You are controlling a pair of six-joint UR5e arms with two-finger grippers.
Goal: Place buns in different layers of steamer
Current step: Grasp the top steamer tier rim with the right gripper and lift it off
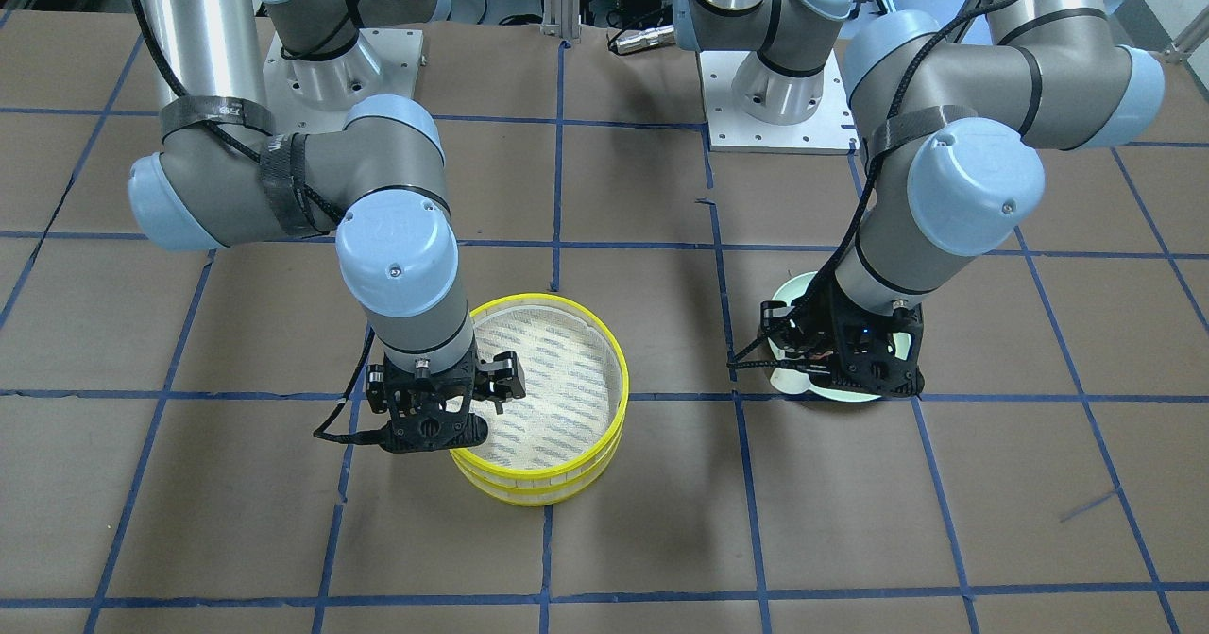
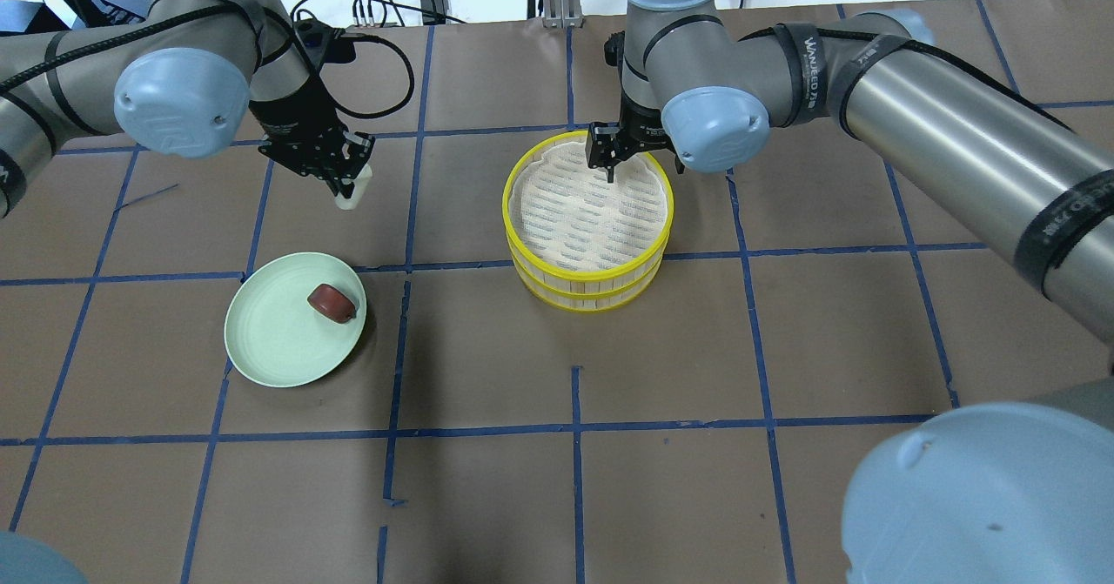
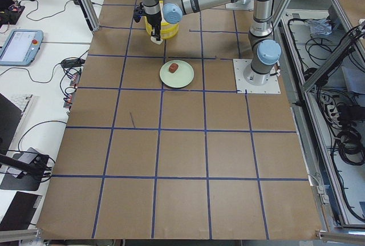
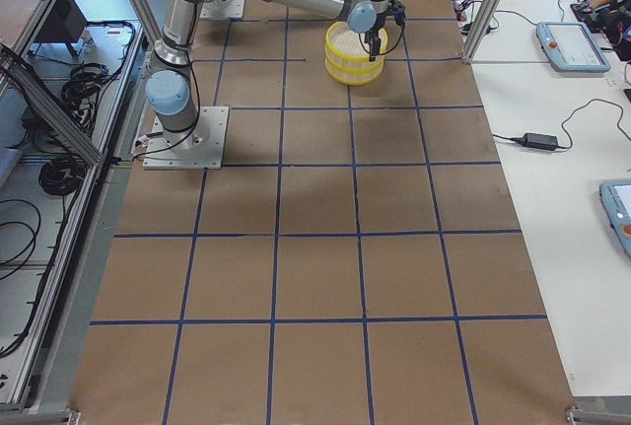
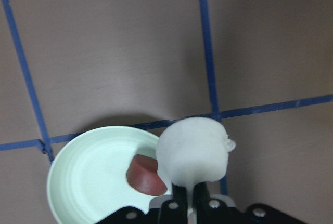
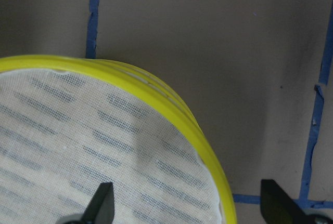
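The steamer (image 2: pixel 592 271) is two yellow-rimmed trays stacked at mid-table, the top one empty; it also shows in the front view (image 1: pixel 619 369). My right gripper (image 2: pixel 634 164) is open and empty, low over the stack's rim (image 6: pixel 171 104), one finger inside and one outside. My left gripper (image 2: pixel 346 177) is shut on the white bun (image 5: pixel 191 154) and holds it raised near the pale green plate (image 2: pixel 270 340). The dark reddish-brown bun (image 2: pixel 332 302) lies on that plate, near its edge. In the front view my left gripper (image 1: pixel 841 365) hides the dark bun and part of the white one.
The table is brown paper with a grid of blue tape lines. The arm bases stand on white plates (image 1: pixel 774 128) at the robot's side. Cables lie along the back edge (image 2: pixel 383 1).
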